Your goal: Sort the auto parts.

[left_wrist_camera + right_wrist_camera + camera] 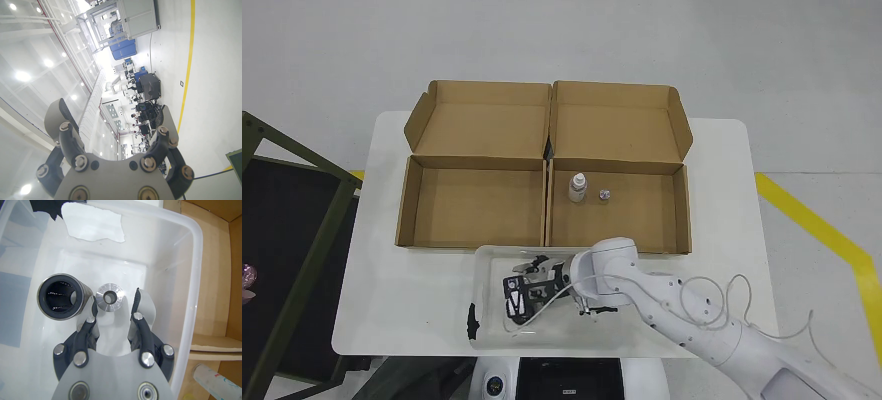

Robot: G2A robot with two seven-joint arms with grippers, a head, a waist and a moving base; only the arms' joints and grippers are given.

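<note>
The right tool (115, 303) sits low inside the clear bin (191, 285) on the desk (722, 200). Its jaws are spread around the small silver bushing (109, 304), with 1 side close to it and the other apart. A dark-bored linear bearing (60, 296) lies just beside the nearer jaw. For a good grip, it should probably centre on the bushing, close across its barrel without catching the bearing, then lift straight up. The left tool (113, 108) is spread wide, holding nothing and facing the room.
</note>
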